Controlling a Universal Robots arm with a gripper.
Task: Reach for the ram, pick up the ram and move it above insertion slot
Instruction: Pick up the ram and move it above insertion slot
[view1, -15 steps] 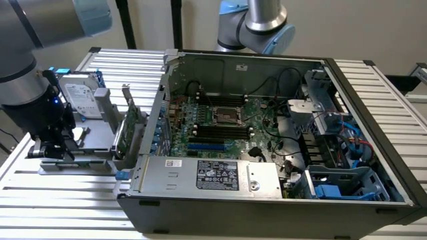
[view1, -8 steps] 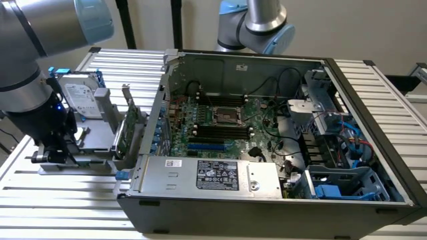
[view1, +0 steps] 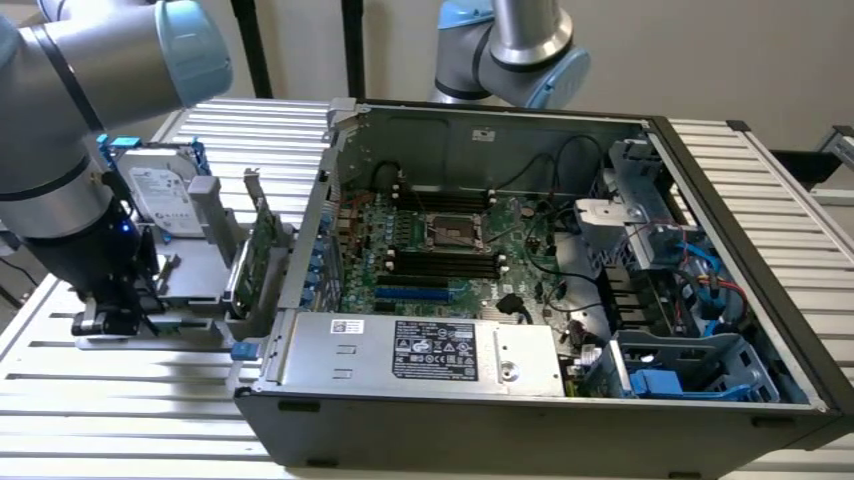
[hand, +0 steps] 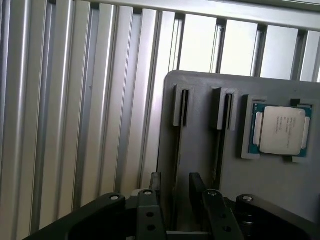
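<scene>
the pincer (hand: 174, 181) is spread, its two dark fingers (hand: 154, 181) standing apart with open space between them and nothing pinched. the ram (hand: 178, 145) shows edge-on as a thin dark strip standing in a groove of the grey holder block (hand: 200, 140). its long axis runs straight away from the fingertips, with one finger on each side of its line, so it lies between the jaws rather than off to one side. i cannot tell whether either finger touches it. a second, parallel groove (hand: 223, 125) lies just beside the first, and past it a cpu (hand: 280, 130) sits flat in its own pocket. the print on its metal lid is too faint to read. in the exterior view the pincer (view1: 107, 322) hangs low over that holder on the slatted table (view1: 120, 420), at about nine o'clock from the open computer case (view1: 534, 440). the insertion slot (view1: 441, 265), one of several black parallel sockets, lies on the motherboard between two and three o'clock from the pincer, well apart from it, with the case wall between them. its length runs roughly nine to three. the arm (view1: 54, 130) carrying the pincer is much the nearer to the ram, while a second arm (view1: 527, 50) stands at twelve o'clock behind the case. the power supply sticker (view1: 434, 350) and the hard drive label (view1: 167, 195) carry writing, but none of it can be read, and no brand can be made out.
</scene>
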